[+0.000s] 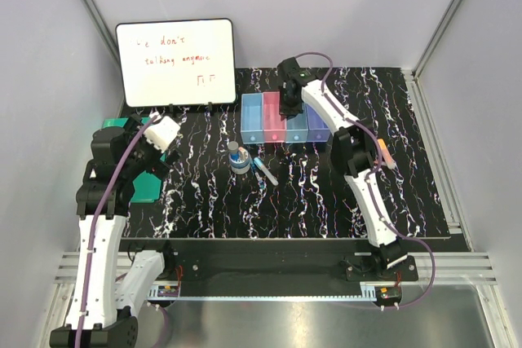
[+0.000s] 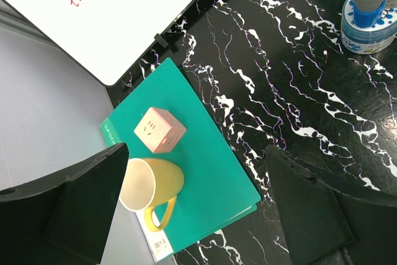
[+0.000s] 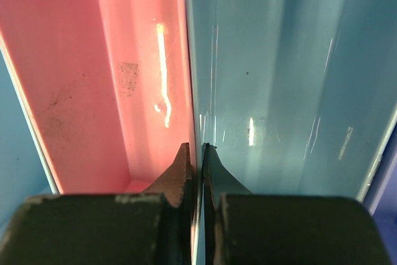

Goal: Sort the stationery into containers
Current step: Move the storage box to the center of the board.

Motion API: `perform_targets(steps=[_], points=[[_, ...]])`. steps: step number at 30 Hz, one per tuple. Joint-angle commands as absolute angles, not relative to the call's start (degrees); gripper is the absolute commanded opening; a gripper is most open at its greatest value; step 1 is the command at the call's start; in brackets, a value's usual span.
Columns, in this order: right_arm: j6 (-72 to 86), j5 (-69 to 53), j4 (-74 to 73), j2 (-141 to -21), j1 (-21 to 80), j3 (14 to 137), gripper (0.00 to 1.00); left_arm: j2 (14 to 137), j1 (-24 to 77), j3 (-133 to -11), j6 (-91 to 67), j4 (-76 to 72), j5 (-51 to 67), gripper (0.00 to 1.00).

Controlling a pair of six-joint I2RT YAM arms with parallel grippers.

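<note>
The containers (image 1: 285, 118) stand in a row at the back middle of the table. My right gripper (image 1: 289, 107) is over them. In the right wrist view it (image 3: 196, 147) is shut on the thin wall (image 3: 189, 60) between the pink bin (image 3: 74, 79) and a light blue bin (image 3: 291, 79); both bins look empty. The tape roll (image 1: 239, 164) with the grey cylinder (image 1: 234, 150) on it sits in front of the bins, also in the left wrist view (image 2: 366, 29). Blue pens (image 1: 265, 171) lie beside it. An orange pen (image 1: 387, 155) lies at the right. My left gripper (image 2: 195, 153) is open and empty.
A green notebook (image 2: 205, 153) at the left carries a yellow mug (image 2: 152, 184) standing upright and a pink cube socket (image 2: 159, 130). A whiteboard (image 1: 175, 63) leans at the back left. Grey walls close in the table on three sides.
</note>
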State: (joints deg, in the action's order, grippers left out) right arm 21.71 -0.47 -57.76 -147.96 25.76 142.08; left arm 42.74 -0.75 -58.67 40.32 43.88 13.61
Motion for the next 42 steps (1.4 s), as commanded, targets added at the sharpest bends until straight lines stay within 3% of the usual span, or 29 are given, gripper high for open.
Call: perform_targets(steps=[1,12,13,17,20,42], points=[[28.56,-10.11,-52.82,-153.63,30.49,141.15,0.0,41.92,-0.88,-58.1,40.61,40.52,15.21,0.99],[28.3,-10.19,-52.29,-153.46,31.46,141.77,0.0,40.61,-0.88,-56.25,40.96,39.99,14.77,0.99],[28.21,-10.28,-52.03,-153.46,31.46,141.77,0.03,40.52,-0.79,-56.08,40.87,39.9,14.77,0.99],[26.64,-11.42,-51.42,-153.02,31.46,142.38,0.39,40.43,-0.79,-55.64,40.69,39.64,14.85,0.99],[25.49,-11.34,-51.15,-152.58,31.46,143.35,0.5,40.25,-0.79,-55.28,40.17,39.29,15.2,0.99],[18.02,-3.69,-50.98,-140.9,31.2,141.6,0.57,39.29,-0.79,-52.82,37.27,37.71,19.16,0.99]])
